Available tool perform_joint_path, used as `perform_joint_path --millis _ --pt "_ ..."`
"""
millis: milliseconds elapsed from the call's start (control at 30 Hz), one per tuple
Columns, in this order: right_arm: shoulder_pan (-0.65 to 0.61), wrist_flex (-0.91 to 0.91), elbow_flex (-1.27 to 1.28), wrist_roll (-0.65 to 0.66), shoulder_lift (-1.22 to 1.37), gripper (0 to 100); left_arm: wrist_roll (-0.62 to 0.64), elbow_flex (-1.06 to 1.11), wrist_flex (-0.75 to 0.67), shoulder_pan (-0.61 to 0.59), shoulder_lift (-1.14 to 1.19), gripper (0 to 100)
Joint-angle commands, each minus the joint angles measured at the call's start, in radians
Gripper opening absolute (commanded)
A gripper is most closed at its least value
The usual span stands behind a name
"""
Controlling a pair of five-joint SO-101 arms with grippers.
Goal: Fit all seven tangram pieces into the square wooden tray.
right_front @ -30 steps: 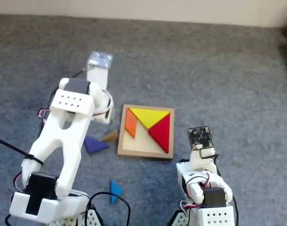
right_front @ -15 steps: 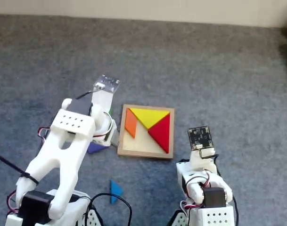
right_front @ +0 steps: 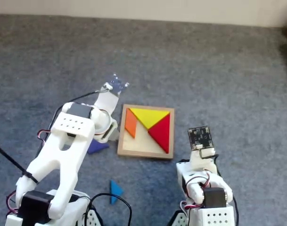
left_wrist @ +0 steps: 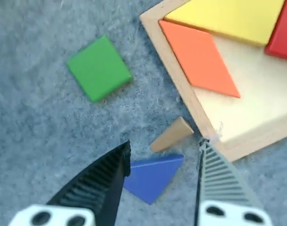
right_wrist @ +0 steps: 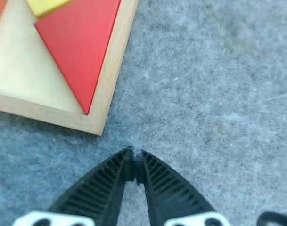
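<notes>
Spanning the left side of the high view, over the carpet (right_front: 228,70): left arm (right_front: 63,150), wrist set just beside the tray's left wall, evidently to work the loose pieces lying there. Folded at lower right: right arm (right_front: 204,188), set back, probably to leave the tray approach free.

Lying flat at centre of the high view: tray (right_front: 143,154). Seated inside: yellow triangle (right_front: 148,117) along the upper wall, red triangle (right_front: 161,132) along the right wall, long sides outward, tips meeting mid-tray; orange parallelogram (right_front: 130,125) against the left wall. Packed to the walls, apparently to leave the bare lower-left floor as one gap for the other four.

Spread wide and holding nothing: left gripper (left_wrist: 164,142), straddling the blue triangle (left_wrist: 152,178) and tan wedge (left_wrist: 172,134) just off the tray wall; width judged ample for closing on either. Pinched together and empty: right gripper (right_wrist: 135,155), over carpet off the corner by the red tip.

Loose on carpet, apart from the tray corner: green square (left_wrist: 100,68). Apparently tipped on edge: tan wedge; expect an awkward grasp. Lying at lower centre-left, farthest from the tray: small blue triangle (right_front: 115,189).
</notes>
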Motion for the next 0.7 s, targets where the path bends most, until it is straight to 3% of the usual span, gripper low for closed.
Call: perform_joint_path --millis 0,400,667 --pt "0.012 0.010 0.143 -0.005 -0.031 1.7 -0.072 -0.004 -0.014 -0.013 -0.033 22" --pt "0.012 0.010 0.143 -0.005 -0.031 1.7 -0.080 -0.229 -0.006 -0.008 0.375 17" --pt "0.012 0.010 0.143 -0.005 -0.031 1.7 -0.084 -0.266 0.032 0.012 0.444 17"
